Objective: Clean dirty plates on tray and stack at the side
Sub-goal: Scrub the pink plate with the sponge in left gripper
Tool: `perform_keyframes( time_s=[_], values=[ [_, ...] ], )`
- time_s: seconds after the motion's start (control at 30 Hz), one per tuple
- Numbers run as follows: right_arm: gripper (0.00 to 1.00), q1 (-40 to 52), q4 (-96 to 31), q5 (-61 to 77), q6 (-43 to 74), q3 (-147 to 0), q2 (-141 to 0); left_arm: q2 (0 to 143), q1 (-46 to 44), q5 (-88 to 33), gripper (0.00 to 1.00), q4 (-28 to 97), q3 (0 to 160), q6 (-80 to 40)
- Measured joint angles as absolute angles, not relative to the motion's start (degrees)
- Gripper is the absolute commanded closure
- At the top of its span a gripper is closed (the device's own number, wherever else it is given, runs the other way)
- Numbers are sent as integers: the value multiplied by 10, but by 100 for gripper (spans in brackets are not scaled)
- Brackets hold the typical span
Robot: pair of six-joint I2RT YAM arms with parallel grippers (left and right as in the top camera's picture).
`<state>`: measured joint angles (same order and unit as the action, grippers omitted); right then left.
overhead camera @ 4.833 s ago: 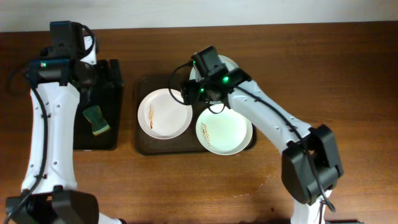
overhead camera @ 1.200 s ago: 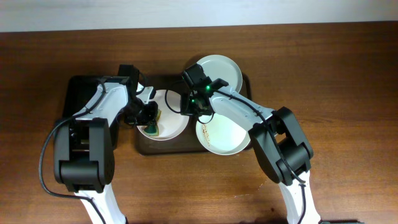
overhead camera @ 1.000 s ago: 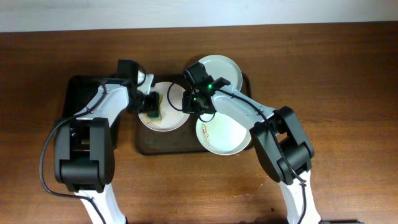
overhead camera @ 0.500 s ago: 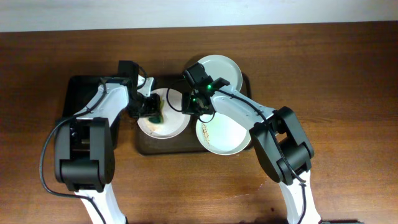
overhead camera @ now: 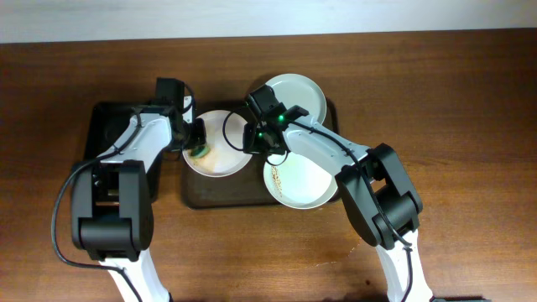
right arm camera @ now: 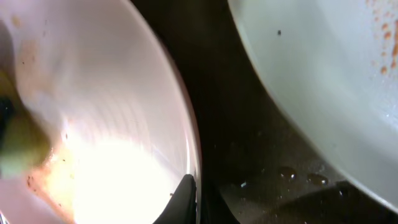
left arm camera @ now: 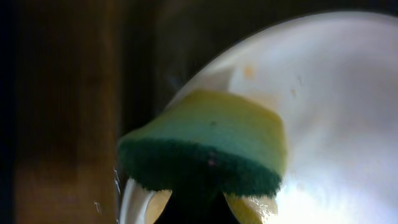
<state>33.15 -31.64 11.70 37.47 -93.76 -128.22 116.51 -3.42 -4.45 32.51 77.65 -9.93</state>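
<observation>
Three white plates lie on the dark-brown tray (overhead camera: pixel 252 198). The left plate (overhead camera: pixel 225 159) (left arm camera: pixel 336 124) (right arm camera: pixel 93 124) has my left gripper (overhead camera: pixel 195 141) (left arm camera: pixel 199 208) over its left part, shut on a green-and-yellow sponge (overhead camera: pixel 199 152) (left arm camera: pixel 205 149) that is pressed onto the plate. My right gripper (overhead camera: pixel 252 144) (right arm camera: pixel 198 200) is shut on that plate's right rim. Faint brown specks show on the plate near the sponge (right arm camera: pixel 18 146). The front right plate (overhead camera: pixel 306 180) (right arm camera: pixel 323 81) carries orange smears. The back plate (overhead camera: pixel 298 94) looks clean and faintly bluish.
A narrower black tray (overhead camera: pixel 109 126) sits left of the brown tray, partly under my left arm. Water drops lie on the tray floor (right arm camera: pixel 249 143) between the plates. Bare wooden table (overhead camera: pixel 453 109) stretches to the right and front.
The sponge has moved from the black tray onto the left plate's left part. My right gripper has taken hold of the plate's right rim.
</observation>
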Motion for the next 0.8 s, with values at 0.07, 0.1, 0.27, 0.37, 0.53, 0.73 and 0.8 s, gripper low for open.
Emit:
perform_keyframes(
  time_s=[0.07,0.1,0.27,0.37,0.53,0.73,0.8],
  values=[
    [96,331,-316,117,376,-938,-1282,1168,-39,-23,99,282,776,-102],
    [96,331,-316,117,377,-938,-1282,1168,-45,-13,99,259,775,-104],
    [96,331,-317,117,374,-938,-1282,1171,-98,11,99,171,774,-106],
    [96,331,-319,117,372,-938,-1282,1172,-130,1,99,195,775,-106],
    [96,332,-324,121,362,-938,-1282,1172,-123,-35,99,321,782,-106],
    [96,333,-325,121,357,-938,-1282,1168,-41,-149,99,504,790,-62],
    [96,333,-325,122,357,-938,-1282,1168,-25,-182,99,503,784,-42]
  ],
)
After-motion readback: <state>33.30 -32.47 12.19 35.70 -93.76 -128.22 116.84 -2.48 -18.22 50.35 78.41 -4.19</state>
